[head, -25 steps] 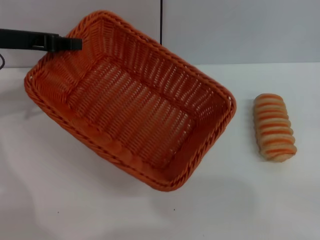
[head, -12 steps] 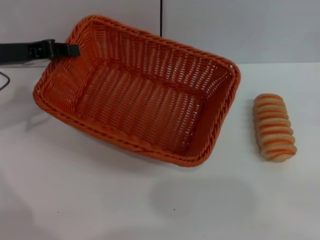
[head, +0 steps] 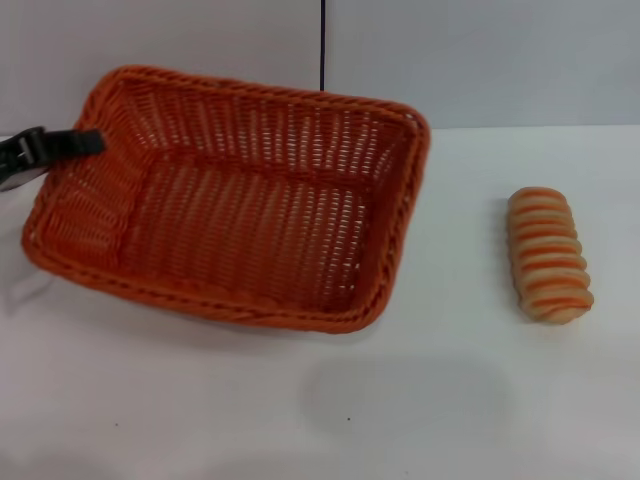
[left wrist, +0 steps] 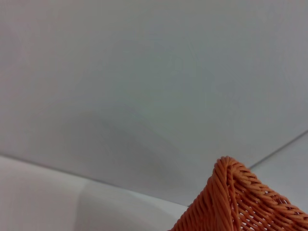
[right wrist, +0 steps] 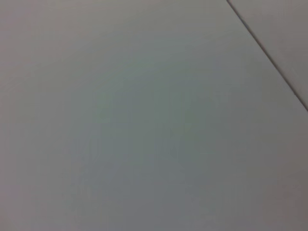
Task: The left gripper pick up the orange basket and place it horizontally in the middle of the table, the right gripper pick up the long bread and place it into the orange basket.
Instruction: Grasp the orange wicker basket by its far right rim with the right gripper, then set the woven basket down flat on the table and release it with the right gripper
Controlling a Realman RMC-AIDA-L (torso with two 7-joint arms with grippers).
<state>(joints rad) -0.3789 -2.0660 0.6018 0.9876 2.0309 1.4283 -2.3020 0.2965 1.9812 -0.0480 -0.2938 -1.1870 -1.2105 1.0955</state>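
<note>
The orange basket [head: 240,210] hangs with its long side across above the white table [head: 420,410], left of centre, its open side up. My left gripper [head: 86,143] reaches in from the left edge and is shut on the rim of the basket's left short side. One woven corner of the orange basket [left wrist: 240,202] shows in the left wrist view against a grey wall. The long bread [head: 547,255], pale with orange stripes, lies on the table to the right of the basket, a hand's width away from it. The right gripper is out of view.
A grey wall with a dark vertical seam [head: 323,45] stands behind the table. Bare white tabletop stretches in front of the basket and around the bread. The right wrist view holds only grey wall and a seam [right wrist: 269,53].
The basket has swung from a diagonal tilt to hang lengthwise above the table and has shifted left and down. The left gripper moved left and lower with it. The bread stayed put.
</note>
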